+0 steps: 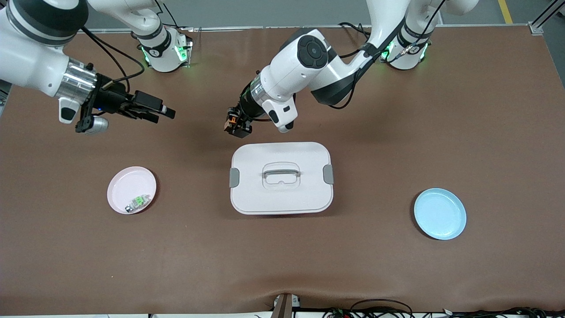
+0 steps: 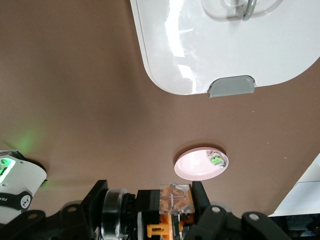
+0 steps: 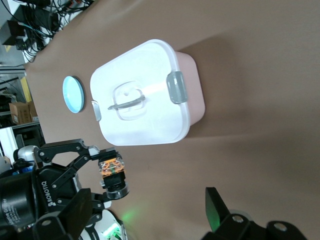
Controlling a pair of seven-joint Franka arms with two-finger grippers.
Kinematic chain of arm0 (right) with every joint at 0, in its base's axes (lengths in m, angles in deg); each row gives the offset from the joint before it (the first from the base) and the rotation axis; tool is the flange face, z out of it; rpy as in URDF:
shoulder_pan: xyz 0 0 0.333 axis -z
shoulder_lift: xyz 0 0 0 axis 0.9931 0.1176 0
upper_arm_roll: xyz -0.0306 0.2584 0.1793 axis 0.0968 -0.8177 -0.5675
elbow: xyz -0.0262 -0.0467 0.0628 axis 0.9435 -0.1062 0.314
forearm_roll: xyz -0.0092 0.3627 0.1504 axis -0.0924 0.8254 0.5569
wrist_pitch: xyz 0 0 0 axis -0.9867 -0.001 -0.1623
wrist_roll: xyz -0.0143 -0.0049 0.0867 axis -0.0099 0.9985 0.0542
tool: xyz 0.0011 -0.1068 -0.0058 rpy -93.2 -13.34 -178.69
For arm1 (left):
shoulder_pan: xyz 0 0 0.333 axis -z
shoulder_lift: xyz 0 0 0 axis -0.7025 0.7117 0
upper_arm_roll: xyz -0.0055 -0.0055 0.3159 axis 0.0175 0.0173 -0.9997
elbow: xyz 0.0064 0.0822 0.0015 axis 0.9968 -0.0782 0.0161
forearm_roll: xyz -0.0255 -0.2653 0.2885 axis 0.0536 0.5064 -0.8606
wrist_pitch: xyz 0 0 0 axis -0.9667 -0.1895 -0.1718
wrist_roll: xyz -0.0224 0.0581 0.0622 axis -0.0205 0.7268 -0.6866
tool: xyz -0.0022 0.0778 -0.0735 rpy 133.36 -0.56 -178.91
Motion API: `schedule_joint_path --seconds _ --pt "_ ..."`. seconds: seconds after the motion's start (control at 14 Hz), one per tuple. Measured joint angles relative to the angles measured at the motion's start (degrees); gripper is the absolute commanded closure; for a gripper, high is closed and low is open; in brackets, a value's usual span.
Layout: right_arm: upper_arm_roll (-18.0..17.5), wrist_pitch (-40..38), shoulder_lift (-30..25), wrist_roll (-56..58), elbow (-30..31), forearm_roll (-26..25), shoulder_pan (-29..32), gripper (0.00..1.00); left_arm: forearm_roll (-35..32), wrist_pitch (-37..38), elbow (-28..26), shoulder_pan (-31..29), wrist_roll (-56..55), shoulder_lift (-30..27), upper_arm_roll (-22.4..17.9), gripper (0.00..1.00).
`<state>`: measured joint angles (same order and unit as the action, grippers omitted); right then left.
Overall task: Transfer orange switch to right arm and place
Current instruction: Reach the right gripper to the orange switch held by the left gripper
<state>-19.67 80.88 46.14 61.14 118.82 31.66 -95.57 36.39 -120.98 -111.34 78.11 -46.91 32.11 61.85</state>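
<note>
My left gripper (image 1: 234,123) is shut on the orange switch (image 1: 230,122), a small black block with an orange face. It holds the switch in the air over the table, between the white lidded box (image 1: 281,177) and the robots' bases. In the left wrist view the switch (image 2: 175,199) sits clamped between the left gripper's (image 2: 149,197) jaws. My right gripper (image 1: 160,115) is open and empty, in the air toward the right arm's end, facing the switch. In the right wrist view the switch (image 3: 111,169) shows ahead of my right gripper (image 3: 150,215).
A pink plate (image 1: 131,190) holds a small silver part with a green face (image 1: 137,202), nearer the front camera toward the right arm's end. A blue plate (image 1: 440,213) lies toward the left arm's end. The white box stands mid-table.
</note>
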Motion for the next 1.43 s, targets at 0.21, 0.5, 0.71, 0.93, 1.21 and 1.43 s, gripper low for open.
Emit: schedule_joint_path --seconds 0.21,0.5,0.71,0.93,1.21,1.43 --pt "0.0 8.4 -2.0 -0.7 5.2 4.7 -4.7 0.00 0.0 0.0 0.1 0.0 0.0 0.0 0.0 0.74" --pt "-0.1 18.4 -2.4 -1.1 9.2 9.0 -12.8 0.00 0.0 0.0 0.1 0.0 0.0 0.1 -0.1 0.74" --pt "-0.1 21.5 -2.3 -1.4 9.5 9.1 -15.6 0.00 0.0 0.0 0.1 0.0 0.0 0.1 -0.1 0.74" --pt "0.0 26.2 -1.4 -1.4 10.7 9.1 -18.4 0.00 0.0 0.0 0.2 0.0 0.0 0.1 -0.1 0.74" --pt "0.0 29.4 1.8 0.1 11.0 9.1 -20.1 0.00 0.0 0.0 0.2 0.0 0.0 0.1 -0.2 0.73" --pt "0.0 31.6 3.6 1.2 11.0 9.5 -20.5 0.00 0.0 0.0 0.2 0.0 0.0 0.1 -0.2 0.74"
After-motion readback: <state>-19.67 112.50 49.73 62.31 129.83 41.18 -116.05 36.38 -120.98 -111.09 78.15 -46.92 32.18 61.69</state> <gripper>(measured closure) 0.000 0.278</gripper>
